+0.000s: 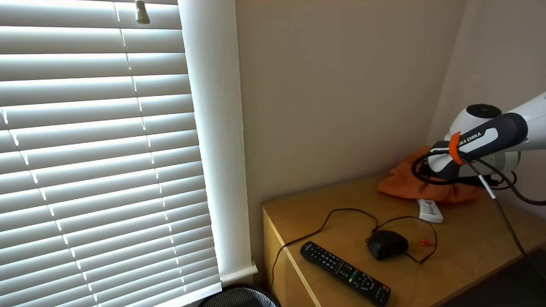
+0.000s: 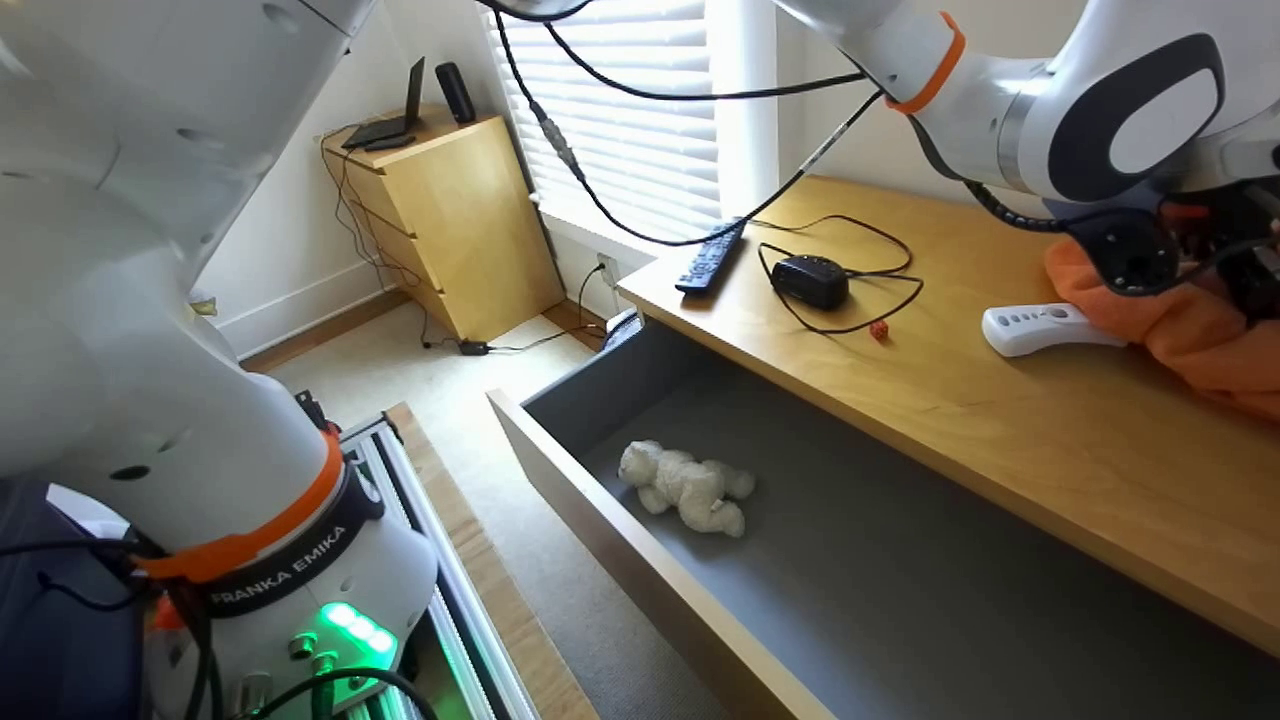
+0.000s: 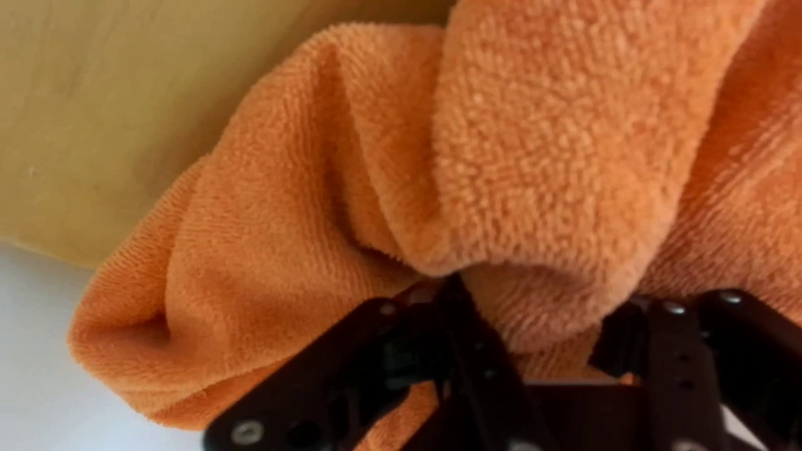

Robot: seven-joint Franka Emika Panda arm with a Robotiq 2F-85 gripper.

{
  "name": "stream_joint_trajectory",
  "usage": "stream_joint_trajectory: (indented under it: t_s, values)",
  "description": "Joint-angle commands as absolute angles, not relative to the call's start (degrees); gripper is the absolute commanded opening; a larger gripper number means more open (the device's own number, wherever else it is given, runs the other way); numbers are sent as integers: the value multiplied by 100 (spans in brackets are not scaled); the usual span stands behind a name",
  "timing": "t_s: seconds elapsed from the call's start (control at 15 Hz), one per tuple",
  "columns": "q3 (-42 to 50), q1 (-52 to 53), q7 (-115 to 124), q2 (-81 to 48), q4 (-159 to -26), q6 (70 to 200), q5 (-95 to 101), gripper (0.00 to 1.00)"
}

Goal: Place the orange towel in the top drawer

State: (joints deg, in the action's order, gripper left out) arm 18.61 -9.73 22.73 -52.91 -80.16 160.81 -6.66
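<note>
Currently, reading an exterior view from left to right, a white robot base (image 2: pixel 300 580) stands near the pulled-out top drawer (image 2: pixel 860 580), where a white teddy bear (image 2: pixel 688 487) lies; on the counter (image 2: pixel 960 400) above come a black TV remote (image 2: pixel 710 258), a black corded device (image 2: pixel 810 281), a small red object (image 2: pixel 879 330), a white remote (image 2: pixel 1040 330) and, at the right edge, the crumpled orange towel (image 2: pixel 1190 340), covering that remote's end. The wrist view shows the fingers (image 3: pixel 477 351) down in the towel, standing apart with a fold between them; whether they press on it, I cannot tell. The step in hand looks to be grasping the towel. The next move, I judge, calls for a secure pinch, a lift that leaves the white remote behind, and a carry over to the drawer. As for writing, the base reads "FRANKA EMIKA"; on the arm (image 1: pixel 507 132), beside an orange band (image 1: pixel 455 148), only the end of the same name shows, "KA EMIKA". Markings on the TV remote are too small to read.
</note>
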Motion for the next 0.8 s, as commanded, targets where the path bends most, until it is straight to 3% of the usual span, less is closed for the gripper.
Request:
stream_joint_trajectory:
  t_s: [0.0,0.73]
  values:
    - [1704,-1036,2537,-5326,-7816,15632,-883,6]
    - [1569,-864,3493,-4079,-7790,14779,-1047,6]
